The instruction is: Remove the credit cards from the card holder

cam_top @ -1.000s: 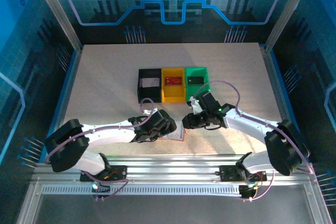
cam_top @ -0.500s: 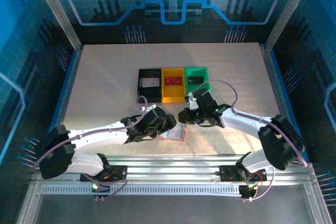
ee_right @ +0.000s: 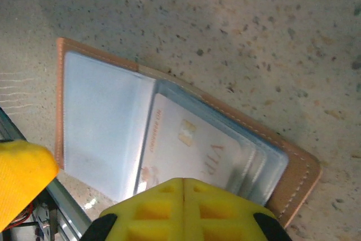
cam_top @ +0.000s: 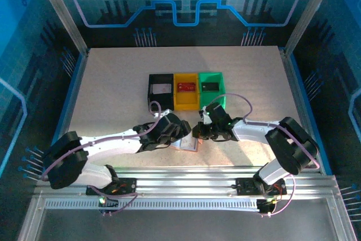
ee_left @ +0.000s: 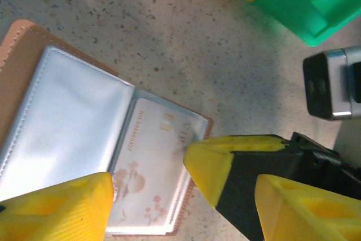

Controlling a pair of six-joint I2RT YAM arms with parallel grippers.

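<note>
Overhead view, left to right. The left gripper (cam_top: 181, 134) is at 6 o'clock of the black bin (cam_top: 152, 100), just beside the card holder (cam_top: 189, 145). Its jaws are spread wide with nothing clamped. In the left wrist view its 2 yellow fingers (ee_left: 62, 207) stand far apart over the holder's near edge. The card holder lies open and flat on the table (cam_top: 113, 83), at 6 o'clock of the yellow bin (cam_top: 186, 103), between the 2 gripper heads. Its pinkish-tan cover faces down and its pale grey sleeves face up. The left sleeve reads as plain grey. The right sleeve holds 1 whitish VIP card (ee_right: 186, 150) under stacked clear pockets. The right gripper (cam_top: 197, 132) is at 3 o'clock of the holder, and in its wrist view (ee_right: 183, 187) the jaws are pressed together. The tip sits at the near edge of the VIP card; cannot tell whether it touches the card or pinches it. Bins, left to right: black with 1 grey card (cam_top: 162, 88), yellow with 1 red card (cam_top: 185, 87), green bin (cam_top: 210, 95) with 1 black card (cam_top: 210, 86).
</note>
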